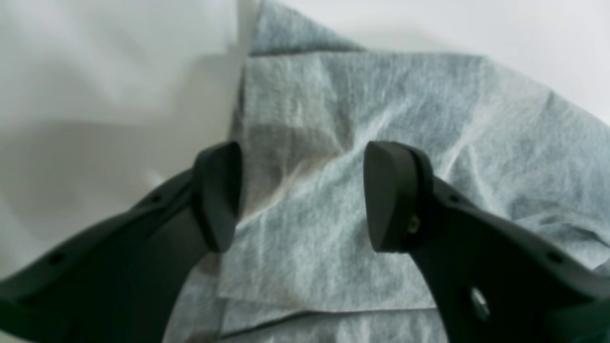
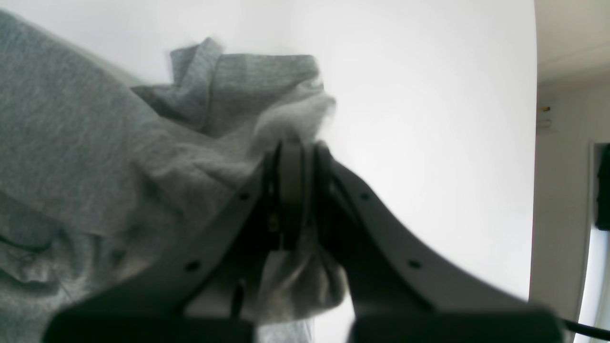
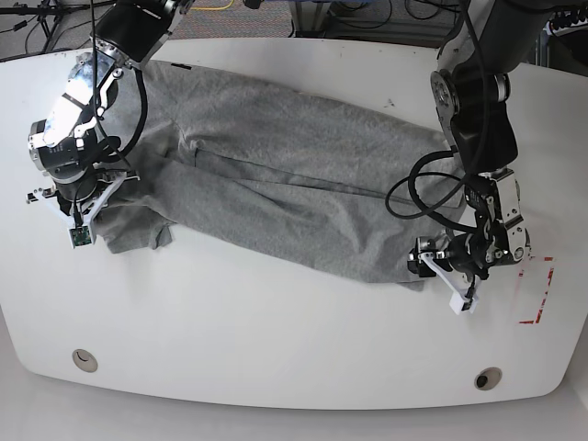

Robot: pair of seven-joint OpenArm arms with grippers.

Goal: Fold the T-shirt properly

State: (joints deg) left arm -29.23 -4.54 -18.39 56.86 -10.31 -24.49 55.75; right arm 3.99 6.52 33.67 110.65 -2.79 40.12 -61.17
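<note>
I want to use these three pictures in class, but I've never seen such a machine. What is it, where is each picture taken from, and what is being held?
It is a robot with two arms working over a white table. One picture looks down from above; the other two come from cameras on the wrists. A grey T-shirt lies spread on the table. The right end effector is shut on a bunch of the T-shirt. The left end effector hangs open over a folded edge, holding nothing.
</note>
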